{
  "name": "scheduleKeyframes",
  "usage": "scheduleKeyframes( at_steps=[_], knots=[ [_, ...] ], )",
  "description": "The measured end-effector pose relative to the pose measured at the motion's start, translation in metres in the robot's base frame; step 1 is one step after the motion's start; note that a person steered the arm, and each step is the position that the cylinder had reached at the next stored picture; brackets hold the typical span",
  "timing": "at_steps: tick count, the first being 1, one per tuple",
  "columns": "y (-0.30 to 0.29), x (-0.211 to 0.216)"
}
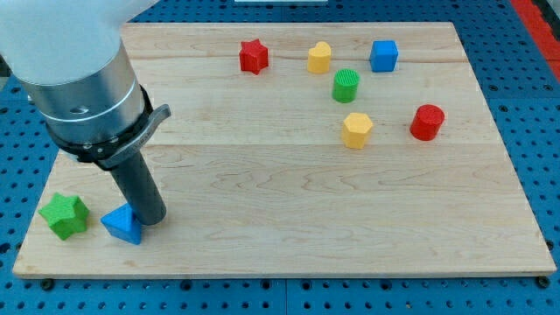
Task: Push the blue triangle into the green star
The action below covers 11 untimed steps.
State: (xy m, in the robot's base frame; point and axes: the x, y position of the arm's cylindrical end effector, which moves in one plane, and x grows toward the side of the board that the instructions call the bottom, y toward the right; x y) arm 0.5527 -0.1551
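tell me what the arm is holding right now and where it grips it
Nothing is held. My tip only rests against the right side of the blue triangle, with the green star just left of it.

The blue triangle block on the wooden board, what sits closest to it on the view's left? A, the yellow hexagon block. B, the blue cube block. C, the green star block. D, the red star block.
C: the green star block lies just to the view's left of the blue triangle block, with my tip at the triangle's right side.

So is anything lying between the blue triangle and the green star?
No. The camera view shows only a narrow strip of bare board between blue triangle and green star; my tip touches the triangle's right.
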Motion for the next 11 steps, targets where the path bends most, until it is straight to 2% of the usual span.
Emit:
scheduleKeyframes(
  at_steps=[2, 4, 8, 9, 11],
  knots=[
    [-0.01, 0.0],
    [0.016, 0.017],
    [-0.036, 0.007],
    [-0.03, 0.007],
    [0.021, 0.005]
  ],
)
